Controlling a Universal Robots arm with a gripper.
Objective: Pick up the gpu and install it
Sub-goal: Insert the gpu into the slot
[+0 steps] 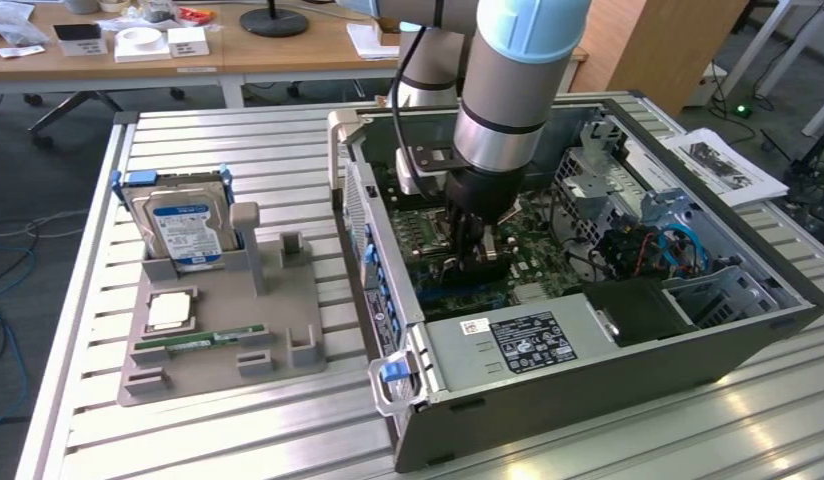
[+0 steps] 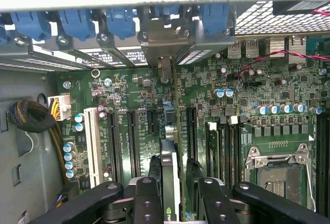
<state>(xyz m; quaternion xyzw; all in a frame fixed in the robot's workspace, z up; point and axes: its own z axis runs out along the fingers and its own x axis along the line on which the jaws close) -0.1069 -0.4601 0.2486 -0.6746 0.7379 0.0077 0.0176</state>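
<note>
The gripper (image 2: pixel 172 193) is clenched on the gpu (image 2: pixel 170 167), held edge-on between its fingers (image 2: pixel 147 198) just above the motherboard (image 2: pixel 247 95). Beyond lie the expansion slots (image 2: pixel 131 141), then the case's rear bracket bay with blue clips (image 2: pixel 121 22).

In the exterior view the arm reaches down into the open computer case (image 1: pixel 732 330); the hard drive (image 1: pixel 185 228) stands in the grey holder (image 1: pixel 212 350) toward that view's left.

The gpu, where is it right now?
The gpu stands on edge between the fingers inside the open computer case, over the motherboard's expansion slots.

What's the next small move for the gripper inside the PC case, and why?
Probably ease straight down: the gripper holds the gpu edge-on above the motherboard, its bracket end toward the rear slot openings, apparently not yet seated.
</note>
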